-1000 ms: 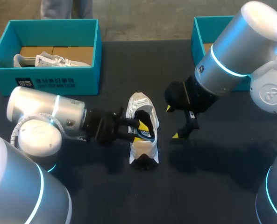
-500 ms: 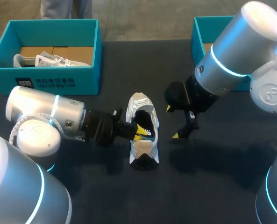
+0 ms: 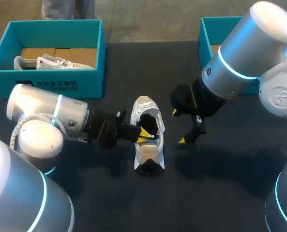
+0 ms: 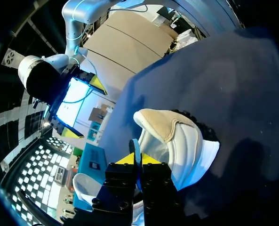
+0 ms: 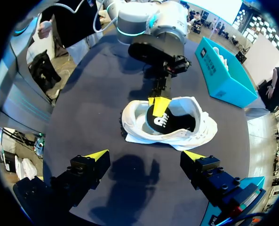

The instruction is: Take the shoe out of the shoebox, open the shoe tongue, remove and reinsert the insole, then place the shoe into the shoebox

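Shoe (image 3: pixel 148 153) sits upright at mid-desk (image 3: pixel 220 188), out of the shoebox (image 3: pixel 61 86). Dark insole (image 5: pixel 166 121) stands partly out of the shoe's opening. Left end effector (image 3: pixel 142 135) at shoe's 9 o'clock, fingers pinched on the insole's edge. Right end effector (image 3: pixel 178 126) at 3 o'clock, fingers spread, holding nothing, apart from the shoe. Shoebox at 10 o'clock, second shoe (image 3: pixel 51 63) inside.
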